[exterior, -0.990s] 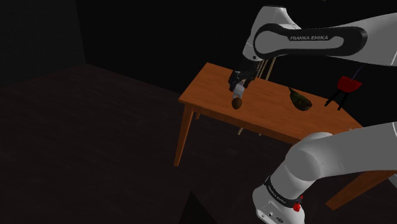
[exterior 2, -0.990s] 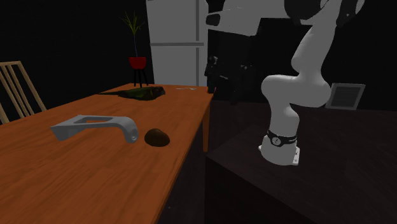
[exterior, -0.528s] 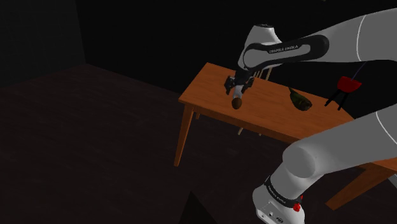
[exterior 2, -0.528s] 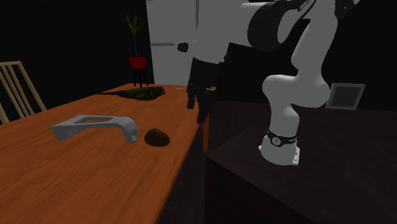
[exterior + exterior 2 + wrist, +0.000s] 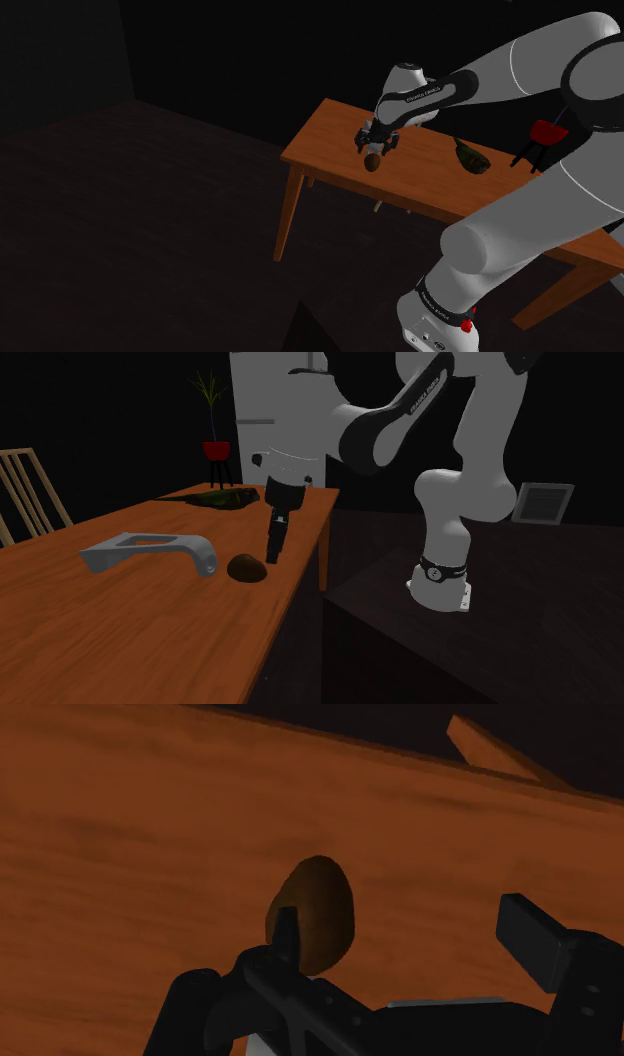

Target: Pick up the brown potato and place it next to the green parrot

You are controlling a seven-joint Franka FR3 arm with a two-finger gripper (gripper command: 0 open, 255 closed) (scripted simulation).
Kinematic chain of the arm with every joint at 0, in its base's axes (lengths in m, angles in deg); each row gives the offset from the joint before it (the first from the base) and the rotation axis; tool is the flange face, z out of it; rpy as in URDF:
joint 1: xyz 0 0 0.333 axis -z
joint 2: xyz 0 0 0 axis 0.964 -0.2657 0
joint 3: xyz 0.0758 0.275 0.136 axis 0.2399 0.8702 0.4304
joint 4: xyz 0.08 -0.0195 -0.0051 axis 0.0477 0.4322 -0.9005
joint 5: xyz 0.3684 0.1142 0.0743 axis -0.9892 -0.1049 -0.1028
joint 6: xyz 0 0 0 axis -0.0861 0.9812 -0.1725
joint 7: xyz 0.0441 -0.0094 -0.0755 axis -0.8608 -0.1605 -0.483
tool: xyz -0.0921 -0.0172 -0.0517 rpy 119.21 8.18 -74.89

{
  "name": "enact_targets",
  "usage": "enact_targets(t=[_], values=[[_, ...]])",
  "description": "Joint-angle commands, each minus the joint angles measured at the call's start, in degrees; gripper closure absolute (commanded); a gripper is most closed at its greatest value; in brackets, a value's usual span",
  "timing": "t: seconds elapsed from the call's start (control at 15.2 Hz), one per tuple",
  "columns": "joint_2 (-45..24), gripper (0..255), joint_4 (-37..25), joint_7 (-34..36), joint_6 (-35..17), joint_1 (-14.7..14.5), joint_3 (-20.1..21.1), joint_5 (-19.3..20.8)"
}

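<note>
The brown potato (image 5: pixel 246 567) lies on the wooden table (image 5: pixel 130 632) near its edge. My black gripper (image 5: pixel 274 548) hangs just beside and above it, fingers pointing down. Seen from the wrist, the fingers stand apart and open. The potato (image 5: pixel 313 912) sits on the table (image 5: pixel 120 844) just past the left finger (image 5: pixel 287 932) and is not clasped; the right finger (image 5: pixel 533 937) is well off to its side. From the shoulder, the gripper (image 5: pixel 374 143) is right over the potato (image 5: pixel 372 162). The green parrot (image 5: pixel 225 499) lies at the table's far end, also seen as the parrot (image 5: pixel 472 157).
A grey handle-shaped object (image 5: pixel 150 550) lies on the table close to the potato. A red pot with a plant (image 5: pixel 215 449) stands beyond the parrot. A wooden chair (image 5: pixel 30 487) is at the second exterior view's left, and a white fridge (image 5: pixel 275 422) at the back.
The arm has swung in over the table and come down, bringing the open gripper from off the table's edge to just above the potato. The potato has not moved.
</note>
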Motion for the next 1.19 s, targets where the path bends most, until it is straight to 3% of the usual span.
enact_targets(t=[0.0,0.26,0.73,1.12], values=[[-3.53,0,-1.08,3.72,-3.07,1.68,-0.48,1.31],[-9.72,0,-2.97,10.69,-8.33,4.65,-1.95,4.00],[-14.98,0,-3.24,12.00,-13.39,5.25,-2.60,5.83],[-15.43,0,-3.29,12.12,-13.79,5.29,-2.66,5.99]])
